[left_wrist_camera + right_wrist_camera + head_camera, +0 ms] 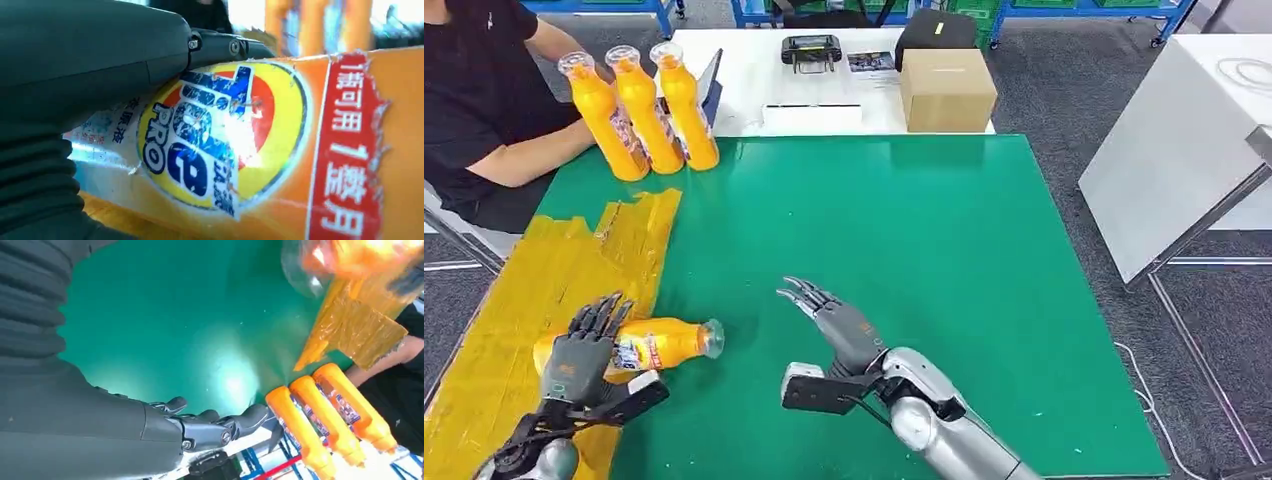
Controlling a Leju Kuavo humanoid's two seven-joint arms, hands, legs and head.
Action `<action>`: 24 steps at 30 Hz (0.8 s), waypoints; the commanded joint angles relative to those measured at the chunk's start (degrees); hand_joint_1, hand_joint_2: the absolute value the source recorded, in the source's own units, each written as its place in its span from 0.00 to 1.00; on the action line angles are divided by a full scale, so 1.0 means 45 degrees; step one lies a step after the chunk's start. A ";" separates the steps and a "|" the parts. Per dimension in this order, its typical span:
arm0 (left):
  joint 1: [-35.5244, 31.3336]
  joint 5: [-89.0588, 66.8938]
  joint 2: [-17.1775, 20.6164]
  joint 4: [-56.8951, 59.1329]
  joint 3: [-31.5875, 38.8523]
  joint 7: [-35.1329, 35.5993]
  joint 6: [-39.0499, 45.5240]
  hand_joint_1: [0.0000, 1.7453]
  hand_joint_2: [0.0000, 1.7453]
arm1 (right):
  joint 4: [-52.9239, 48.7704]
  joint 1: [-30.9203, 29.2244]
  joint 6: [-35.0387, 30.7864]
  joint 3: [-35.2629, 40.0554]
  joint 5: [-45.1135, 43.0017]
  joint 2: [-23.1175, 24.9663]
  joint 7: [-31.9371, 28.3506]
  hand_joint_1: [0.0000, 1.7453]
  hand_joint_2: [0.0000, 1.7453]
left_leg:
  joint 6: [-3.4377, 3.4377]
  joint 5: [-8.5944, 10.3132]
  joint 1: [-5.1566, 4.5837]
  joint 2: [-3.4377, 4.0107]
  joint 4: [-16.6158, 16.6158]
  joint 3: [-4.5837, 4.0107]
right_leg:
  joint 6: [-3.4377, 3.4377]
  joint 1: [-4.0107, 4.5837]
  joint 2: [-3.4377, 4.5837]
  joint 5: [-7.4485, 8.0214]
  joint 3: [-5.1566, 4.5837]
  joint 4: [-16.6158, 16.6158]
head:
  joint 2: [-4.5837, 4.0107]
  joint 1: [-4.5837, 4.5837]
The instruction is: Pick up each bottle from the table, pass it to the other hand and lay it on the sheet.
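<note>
Lying on the crinkled yellow plastic sheet (pixel 514 330), a glossy orange plastic bottle (pixel 669 342) is touched by the left hand (pixel 576 362); the right hand (pixel 839 325) hovers spread, empty, above the smooth green table (pixel 924 250).

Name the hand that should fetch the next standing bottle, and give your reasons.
The right hand, probably: it is open and empty above the green mat. The left hand rests on the lying bottle at the yellow sheet. The three upright bottles wait at the far corner.
</note>
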 commanded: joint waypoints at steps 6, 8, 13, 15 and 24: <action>0.0085 0.1714 -0.2320 -0.2231 0.2038 -0.1139 0.1096 0.00 0.00 | 0.0287 0.1621 -0.0853 -0.0309 0.0593 0.0356 -0.0458 0.00 0.00 | 0.0007 -0.0003 0.0001 -0.0003 0.0004 -0.0118 | 0.0006 0.0001 -0.0001 0.0003 -0.0068 -0.0011 | 0.0000 0.0000; 0.0078 0.1749 -0.2326 -0.2207 0.2069 -0.1149 0.1103 0.00 0.00 | 0.0237 0.1660 -0.0854 -0.0342 0.0593 0.0334 -0.0458 0.00 0.00 | 0.0008 -0.0004 0.0002 -0.0003 0.0004 -0.0119 | 0.0006 0.0001 -0.0001 0.0003 -0.0068 -0.0011 | 0.0000 0.0000; 0.0298 -0.1040 -0.1530 -0.1186 0.1318 -0.0179 0.1140 0.00 0.00 | 0.0215 0.1525 -0.0586 -0.0539 0.0719 0.0240 -0.0531 0.00 0.00 | 0.0004 0.0001 -0.0003 0.0023 -0.0002 -0.0160 | 0.0001 -0.0001 0.0024 0.0011 -0.0135 -0.0008 | 0.0000 0.0000; 0.0360 0.0364 -0.1807 -0.1573 0.1432 -0.0786 0.1112 0.00 0.00 | 0.0099 0.1645 -0.0584 -0.0651 0.0693 0.0280 -0.0579 0.00 0.00 | 0.0005 -0.0002 0.0000 0.0027 -0.0001 -0.0156 | 0.0003 0.0002 0.0027 0.0011 -0.0130 -0.0009 | 0.0000 -0.0005; 0.2175 0.8676 -0.4068 -0.6635 0.1065 -0.3210 -0.4313 0.00 0.00 | -0.2907 0.4306 -0.3541 -0.2452 0.0634 0.1655 -0.2908 0.00 0.00 | 0.0009 -0.0016 0.0005 -0.0004 0.0030 -0.0209 | 0.0009 0.0005 -0.0004 -0.0008 -0.0160 0.0009 | 0.0000 -0.0005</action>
